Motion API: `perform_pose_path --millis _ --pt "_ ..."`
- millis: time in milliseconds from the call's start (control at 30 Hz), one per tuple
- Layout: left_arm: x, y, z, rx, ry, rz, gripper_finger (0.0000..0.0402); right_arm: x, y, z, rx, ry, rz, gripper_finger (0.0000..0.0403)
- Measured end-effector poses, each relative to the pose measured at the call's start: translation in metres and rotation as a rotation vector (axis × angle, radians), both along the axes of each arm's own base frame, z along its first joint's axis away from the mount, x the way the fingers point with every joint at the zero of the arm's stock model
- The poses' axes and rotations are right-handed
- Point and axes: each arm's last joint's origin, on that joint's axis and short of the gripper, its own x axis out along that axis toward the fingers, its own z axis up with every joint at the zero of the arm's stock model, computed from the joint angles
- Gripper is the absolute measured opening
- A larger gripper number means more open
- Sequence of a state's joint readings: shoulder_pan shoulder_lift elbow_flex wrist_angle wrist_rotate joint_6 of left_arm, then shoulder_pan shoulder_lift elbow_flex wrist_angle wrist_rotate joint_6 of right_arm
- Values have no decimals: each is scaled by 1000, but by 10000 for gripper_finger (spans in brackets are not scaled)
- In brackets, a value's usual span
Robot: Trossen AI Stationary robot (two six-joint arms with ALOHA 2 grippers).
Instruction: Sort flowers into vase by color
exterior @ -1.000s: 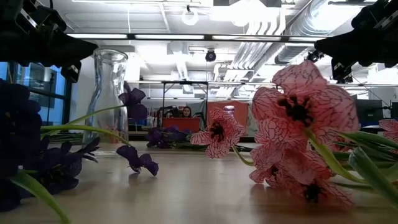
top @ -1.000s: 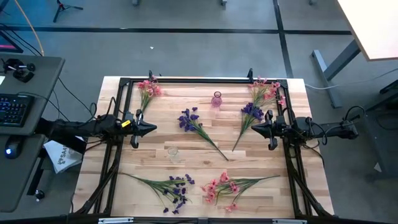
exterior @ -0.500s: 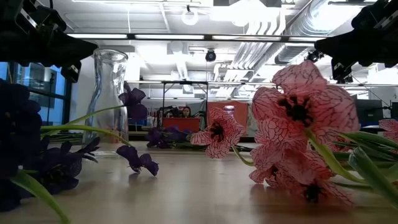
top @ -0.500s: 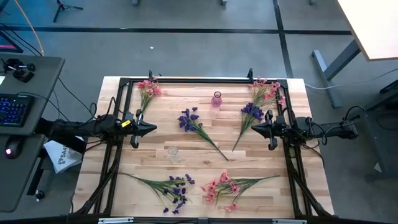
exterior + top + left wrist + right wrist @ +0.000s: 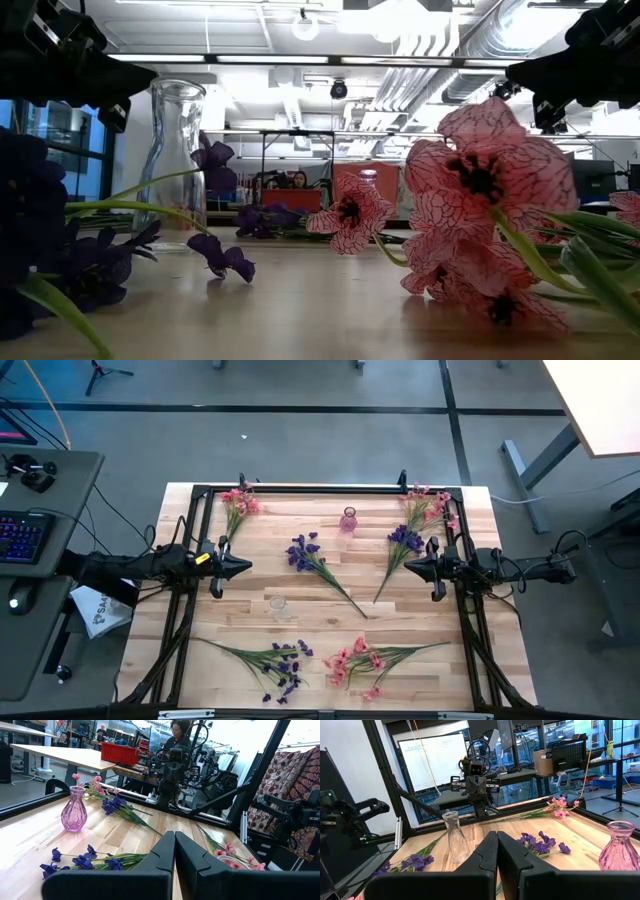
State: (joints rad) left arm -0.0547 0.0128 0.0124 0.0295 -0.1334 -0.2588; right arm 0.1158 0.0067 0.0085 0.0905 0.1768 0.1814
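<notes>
Several flower sprigs lie flat on the wooden table: pink ones at the far left (image 5: 238,503), far right (image 5: 428,506) and near edge (image 5: 360,660); purple ones at the centre (image 5: 308,554), right of centre (image 5: 404,540) and near left (image 5: 282,665). A pink glass vase (image 5: 348,518) stands near the far edge, a clear glass vase (image 5: 277,605) nearer the middle. My left gripper (image 5: 246,566) hovers at the table's left side, shut and empty. My right gripper (image 5: 407,567) hovers at the right side, shut and empty. Both point toward the centre.
A black metal frame (image 5: 300,489) runs along the table's far edge and down both sides. A desk with a keyboard (image 5: 20,535) stands left of the table. People sit in the room beyond (image 5: 176,735).
</notes>
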Motion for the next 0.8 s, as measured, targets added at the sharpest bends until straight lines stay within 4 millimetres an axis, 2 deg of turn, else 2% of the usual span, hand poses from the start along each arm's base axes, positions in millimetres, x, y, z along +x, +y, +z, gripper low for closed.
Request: perform_pose_path --millis 233,300,467,567,667,800 --pt "0 0 0 0 0 0 0 0 0 2 10 -24 1 0" --pt "0 0 0 0 0 0 0 -1 0 10 122 -108 13 0" --pt "0 0 0 0 0 0 0 -12 -4 37 587 -456 48 0" --pt "0 0 0 0 -1 0 0 -15 -6 44 650 -551 47 0" --pt "0 0 0 0 0 0 0 -10 -4 46 709 -548 77 0" --pt "0 0 0 0 -1 0 0 14 1 59 725 -428 -59 0"
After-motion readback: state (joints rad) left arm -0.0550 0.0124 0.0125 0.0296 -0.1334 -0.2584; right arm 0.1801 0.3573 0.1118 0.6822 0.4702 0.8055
